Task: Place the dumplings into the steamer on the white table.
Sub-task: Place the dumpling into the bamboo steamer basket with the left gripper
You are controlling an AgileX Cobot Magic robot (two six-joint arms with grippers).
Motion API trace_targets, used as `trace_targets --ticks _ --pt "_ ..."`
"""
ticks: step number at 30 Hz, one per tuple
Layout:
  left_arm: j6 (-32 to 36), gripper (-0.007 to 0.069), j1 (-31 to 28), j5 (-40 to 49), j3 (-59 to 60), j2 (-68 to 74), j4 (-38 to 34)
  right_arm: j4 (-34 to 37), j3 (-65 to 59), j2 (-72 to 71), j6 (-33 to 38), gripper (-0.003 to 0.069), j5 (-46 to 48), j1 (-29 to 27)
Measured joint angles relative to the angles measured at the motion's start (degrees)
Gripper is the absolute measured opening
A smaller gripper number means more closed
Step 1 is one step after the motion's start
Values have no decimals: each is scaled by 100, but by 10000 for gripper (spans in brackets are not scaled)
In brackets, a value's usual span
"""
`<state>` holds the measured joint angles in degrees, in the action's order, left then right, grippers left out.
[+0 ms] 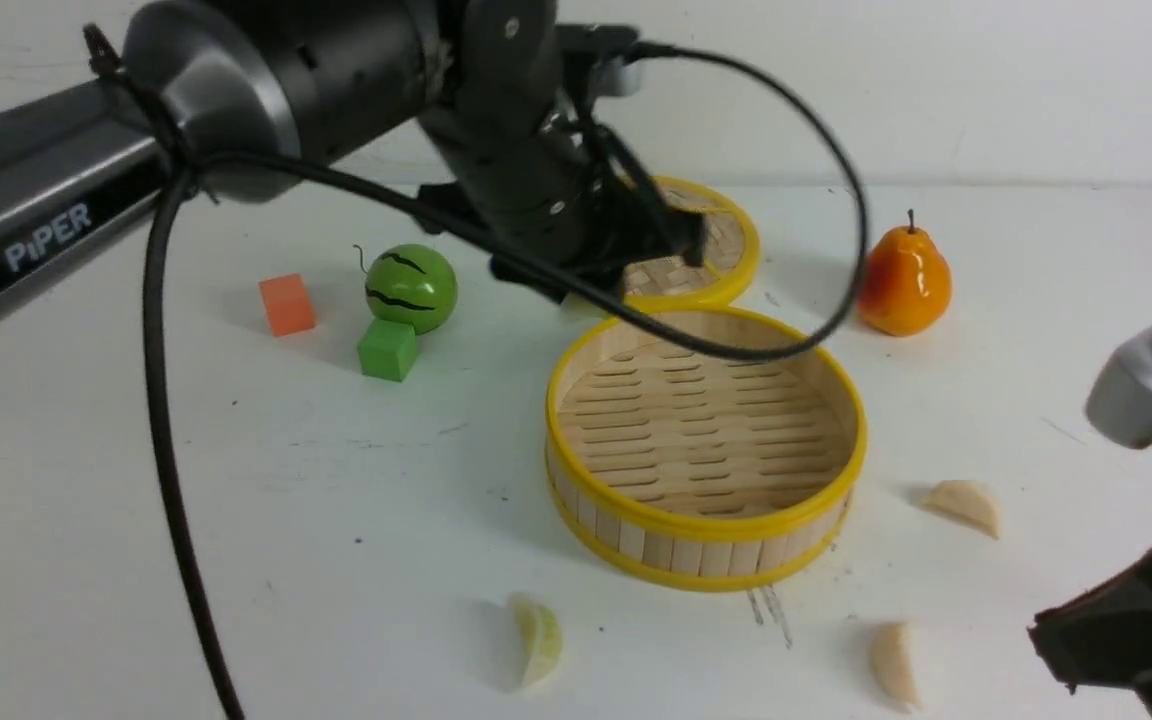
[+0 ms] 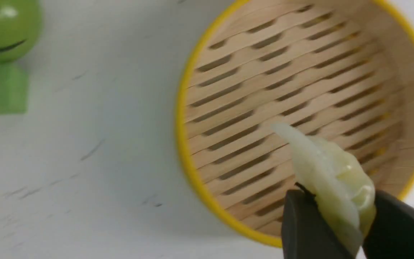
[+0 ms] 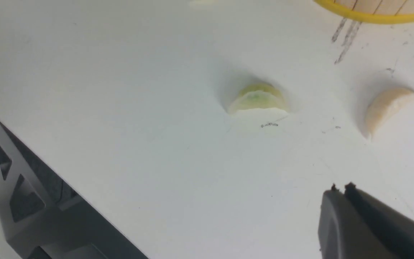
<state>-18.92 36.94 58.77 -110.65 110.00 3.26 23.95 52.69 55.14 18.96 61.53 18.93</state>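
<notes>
Reaching from upper left, the left gripper pinches one green dumpling over the single steamer. The right gripper, lower right, is pressed together. There are three loose dumplings.

Bright, flat light from above, so the white table nearly blows out. Shadows are soft and faint, just a grey smudge beside the steamer and the loose dumplings. The pear has a tiny white glare spot. The left wrist view is all smeary blur. The green dumpling pinched between the left gripper jaws looks mushy, and the watermelon ball far off to their side is worse. The right gripper is dark and soft-edged, too close to focus.
</notes>
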Motion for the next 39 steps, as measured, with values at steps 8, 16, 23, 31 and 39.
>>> trace_targets --ticks 8,16,23,31,39 --pt "-14 197 350 -257 -1074 1319 -126 -324 0 -1314 -46 23 119 0" --pt "-513 197 344 -1386 -1247 2343 -81 -813 0 -1864 -475 28 344 0" --pt "-546 229 344 -1546 -1258 2751 108 -964 0 -1870 -538 38 481 0" --pt "-539 460 344 -890 -1270 2406 172 -959 0 -1870 -556 41 476 0" --pt "148 497 344 776 -1288 789 197 -941 0 -1870 -556 44 384 0"
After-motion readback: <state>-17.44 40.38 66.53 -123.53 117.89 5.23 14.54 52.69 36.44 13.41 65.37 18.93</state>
